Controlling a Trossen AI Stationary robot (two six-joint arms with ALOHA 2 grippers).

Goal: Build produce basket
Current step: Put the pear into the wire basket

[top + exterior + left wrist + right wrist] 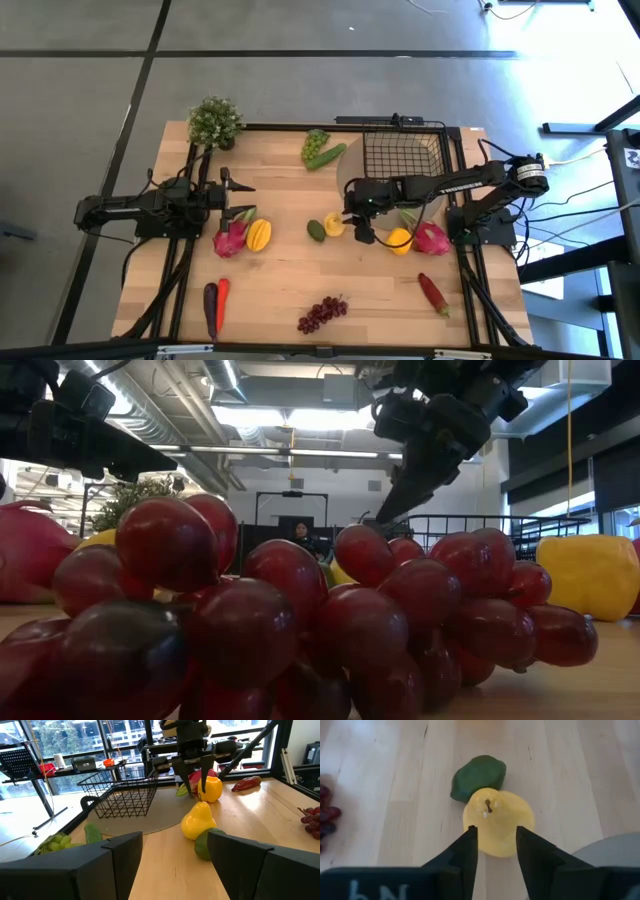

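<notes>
Purple grapes (290, 620) fill the low view's foreground, nearest the lens. Beyond them, mid-table, the right gripper (496, 851) hangs above a yellow pear-shaped fruit (497, 822) touching the green avocado (479, 777), fingers partly apart and holding nothing. Farthest, the basket (402, 155) sits upper right in the high view; the left gripper (243, 198), at left, stands open and empty.

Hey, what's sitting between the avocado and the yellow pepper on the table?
A yellow pear-shaped fruit lies between the avocado and the yellow pepper, beside the avocado. The right gripper hangs over that stretch too. The high view shows it.
</notes>
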